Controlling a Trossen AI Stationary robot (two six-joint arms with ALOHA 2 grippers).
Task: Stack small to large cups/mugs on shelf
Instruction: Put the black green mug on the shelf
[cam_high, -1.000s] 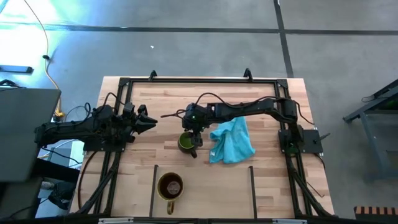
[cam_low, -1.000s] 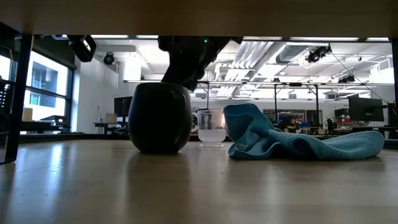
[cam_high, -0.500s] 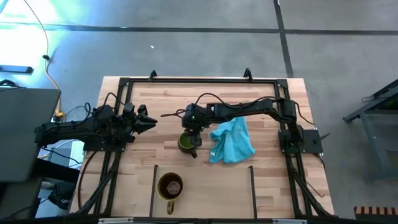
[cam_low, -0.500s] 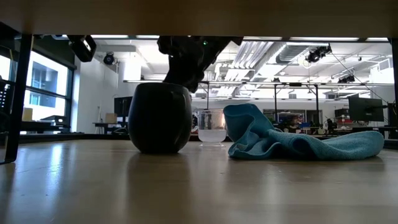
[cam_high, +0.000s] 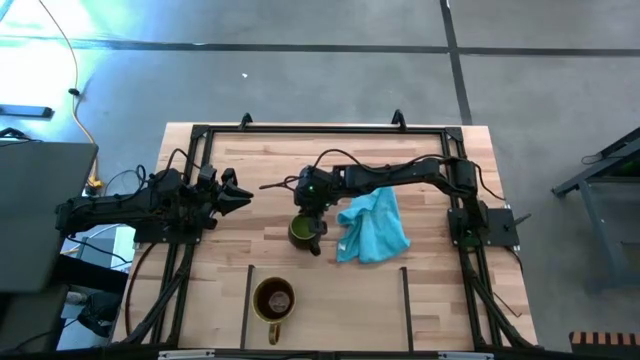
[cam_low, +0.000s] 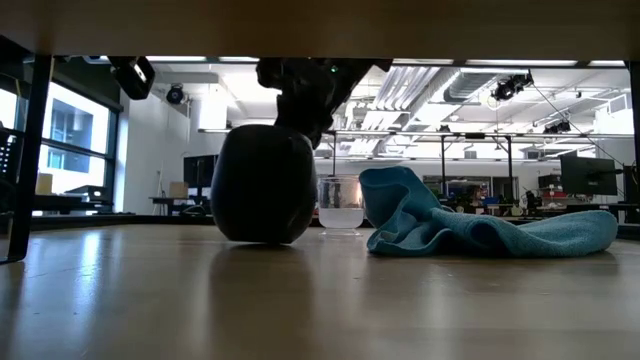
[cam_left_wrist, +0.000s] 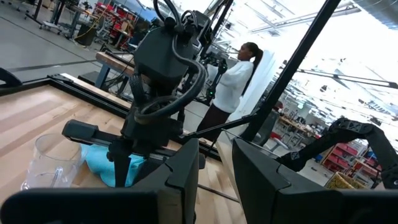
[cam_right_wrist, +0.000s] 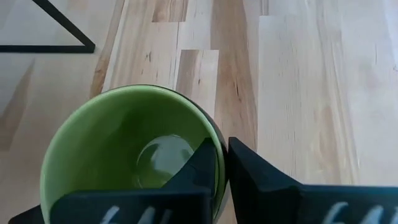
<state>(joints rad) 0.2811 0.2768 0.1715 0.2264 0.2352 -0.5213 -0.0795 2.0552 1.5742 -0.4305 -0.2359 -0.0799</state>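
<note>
The green mug with a dark outside (cam_high: 303, 231) stands mid-table, with my right gripper (cam_right_wrist: 225, 149) shut on its rim. In the low view the mug (cam_low: 262, 185) leans a little. A clear glass cup (cam_low: 340, 205) stands upright behind it, beside the turquoise cloth (cam_high: 373, 225). The brown mug (cam_high: 273, 298) stands upright on the shelf (cam_high: 330, 310) at the near edge, between two black bars. My left gripper (cam_high: 240, 195) hovers at the table's left, narrowly open and holding nothing. My right gripper pinches the green mug's rim (cam_right_wrist: 213, 134). One finger (cam_right_wrist: 202, 167) is inside the mug and the other finger (cam_right_wrist: 255, 169) is outside against the dark wall. The fingers come from above, pointing down. The mug is tipped slightly, its bottom (cam_low: 262, 240) at the tabletop.
Black frame rails (cam_high: 190, 240) run along the table's left, right and far sides. The cloth lies just right of the green mug. Bare wood (cam_high: 340, 280) lies between the green mug and the shelf bay.
My right gripper has shut on the green mug's rim. The mug, which stood upright, now leans slightly and has shifted a little toward the cloth.
</note>
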